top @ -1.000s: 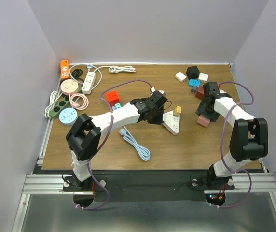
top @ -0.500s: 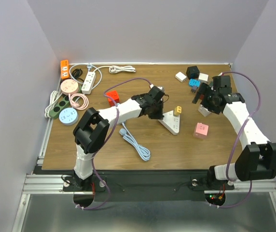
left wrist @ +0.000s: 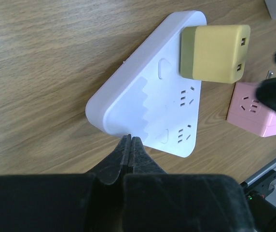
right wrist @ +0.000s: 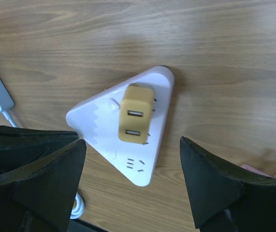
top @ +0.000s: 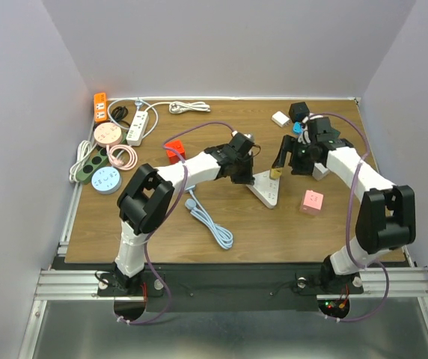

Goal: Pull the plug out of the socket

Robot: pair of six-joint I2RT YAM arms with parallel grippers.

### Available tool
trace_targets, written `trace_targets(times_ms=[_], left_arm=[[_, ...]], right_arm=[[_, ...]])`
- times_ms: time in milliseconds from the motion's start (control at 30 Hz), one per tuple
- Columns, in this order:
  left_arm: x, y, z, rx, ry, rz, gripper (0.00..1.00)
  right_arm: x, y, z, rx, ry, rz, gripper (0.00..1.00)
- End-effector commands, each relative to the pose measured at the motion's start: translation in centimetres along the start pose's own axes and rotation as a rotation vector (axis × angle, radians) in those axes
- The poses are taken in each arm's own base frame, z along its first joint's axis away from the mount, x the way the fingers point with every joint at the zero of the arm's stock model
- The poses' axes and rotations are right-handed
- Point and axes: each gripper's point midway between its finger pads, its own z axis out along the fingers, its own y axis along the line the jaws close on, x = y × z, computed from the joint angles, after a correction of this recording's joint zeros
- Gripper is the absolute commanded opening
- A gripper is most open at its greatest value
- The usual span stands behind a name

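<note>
A white triangular socket (top: 266,191) lies on the wooden table with a yellow USB plug (top: 276,171) plugged into its far corner. My left gripper (top: 245,170) is shut and empty, its tips (left wrist: 130,140) resting against the socket's (left wrist: 143,96) near-left edge, away from the plug (left wrist: 215,47). My right gripper (top: 283,158) is open and hovers above the plug (right wrist: 135,113). In the right wrist view its fingers (right wrist: 56,169) stand wide on both sides of the socket (right wrist: 99,123), touching nothing.
A pink cube socket (top: 312,202) lies right of the triangular socket. A pale blue cable (top: 208,221) lies in front left. A red cube (top: 174,149), power strips (top: 138,126) at the back left and small adapters (top: 298,112) at the back right.
My right arm left the pink cube on the table, rose and swung left to above the yellow plug. My left gripper stayed shut at the socket's edge.
</note>
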Motion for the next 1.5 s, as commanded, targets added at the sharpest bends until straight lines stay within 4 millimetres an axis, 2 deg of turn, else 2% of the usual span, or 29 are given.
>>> trace_targets(times_ms=[0, 167, 267, 400, 567, 600, 633, 733, 867, 1133, 1233, 1467], left_arm=[[-1.8, -2.2, -3.1, 0.071, -0.078, -0.007, 0.0], [-1.7, -2.1, -4.5, 0.075, -0.094, -0.021, 0.0], [-1.9, -2.3, -5.6, 0.084, -0.108, -0.024, 0.0], [-1.8, -2.0, -6.3, 0.076, -0.115, -0.027, 0.0], [-1.3, -1.9, -6.1, 0.078, -0.101, -0.027, 0.0], [-1.1, -1.9, -6.0, 0.081, -0.096, -0.026, 0.0], [-1.0, -1.7, -5.8, 0.08, -0.091, -0.029, 0.0], [-0.7, -1.8, -5.6, 0.09, -0.082, -0.034, 0.0], [0.0, -1.6, -5.1, 0.091, -0.066, -0.034, 0.0], [3.1, 0.3, -2.8, 0.075, -0.009, -0.051, 0.0], [4.4, 1.4, -1.6, 0.06, 0.016, -0.057, 0.0], [5.8, 3.0, 0.0, 0.03, 0.037, -0.069, 0.0]], right_arm=[[-2.1, 3.6, 0.7, -0.088, -0.056, -0.085, 0.82], [-2.1, 3.1, 2.8, -0.03, -0.044, -0.067, 0.74], [-2.1, 2.7, 3.6, -0.007, -0.033, -0.058, 0.61], [-0.9, 2.2, 5.0, 0.005, 0.014, -0.05, 0.45], [0.9, 2.3, 6.0, 0.007, 0.062, -0.061, 0.43], [0.9, 2.4, 6.1, 0.005, 0.064, -0.064, 0.37], [1.1, 2.5, 6.3, 0.006, 0.07, -0.067, 0.21], [1.1, 3.5, 6.0, -0.01, 0.064, -0.076, 0.01], [1.7, 4.8, 5.2, -0.03, 0.059, -0.076, 0.0], [5.5, 7.6, 4.4, -0.053, 0.092, -0.062, 0.0], [6.2, 8.5, 4.3, -0.058, 0.094, -0.062, 0.0], [6.8, 9.7, 4.0, -0.072, 0.096, -0.053, 0.01]])
